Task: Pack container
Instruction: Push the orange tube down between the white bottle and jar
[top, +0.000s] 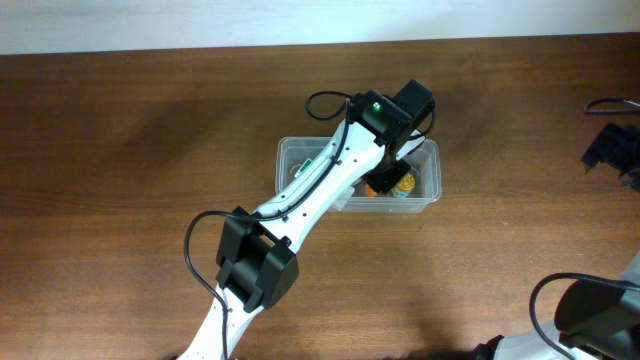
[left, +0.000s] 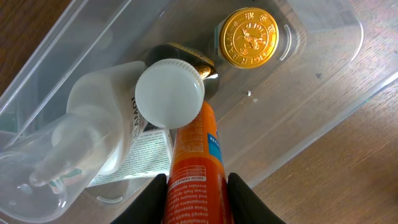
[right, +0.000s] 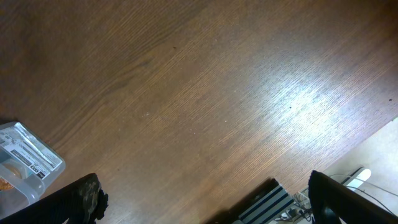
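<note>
L claw (left: 198, 198) was clamped on an orange bottle (left: 196, 155), held low inside the container (top: 286, 152), prob. to set it beside what's already packed. Container sat mid-desk (top: 120, 150), under the L arm. Inside: dark bottle (left: 99, 118) w/ white cap, touching the orange one, plus a gold-capped item (left: 249, 36) at the far end. R claw (right: 214, 202) hung apart, empty, well off to the side, prob. keeping clear.
</note>
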